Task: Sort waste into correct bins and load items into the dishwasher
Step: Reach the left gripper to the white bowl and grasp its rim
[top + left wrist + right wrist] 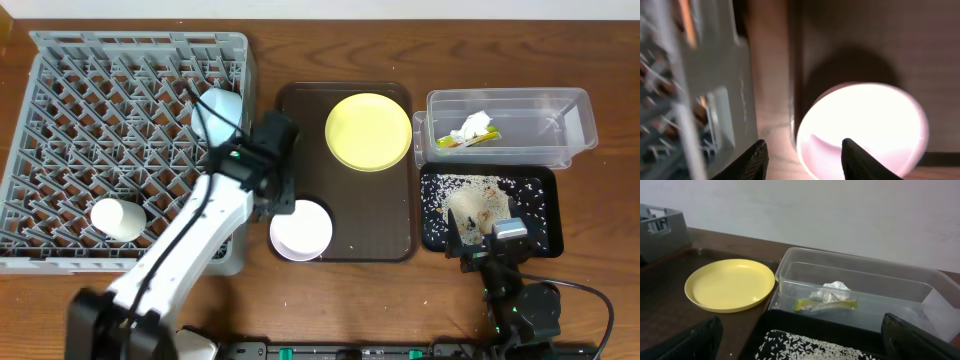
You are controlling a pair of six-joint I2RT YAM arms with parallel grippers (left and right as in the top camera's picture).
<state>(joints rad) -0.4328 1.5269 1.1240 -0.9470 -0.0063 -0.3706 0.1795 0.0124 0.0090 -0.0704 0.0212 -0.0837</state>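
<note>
Dish loading, we judge: our left gripper (802, 150) hangs part-open over the left rim of the round white bowl (301, 229), at the near-left corner of the dark brown serving tray (370, 215). Next we should lower, clench that rim, and lift toward the grey plastic dish rack (100, 130). Our right gripper (805, 340) sits released.

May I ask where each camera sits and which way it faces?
Overhead: above the table, looking down on the square grey plastic dish rack, round white bowl and round pale yellow plate; left arm and right arm show.
Left wrist: looks down past the part-open left gripper at that bowl.
Right wrist: low, faces the wall over that plate; open right gripper frames it.
Shared: overhead and right wrist show the plate.
</note>
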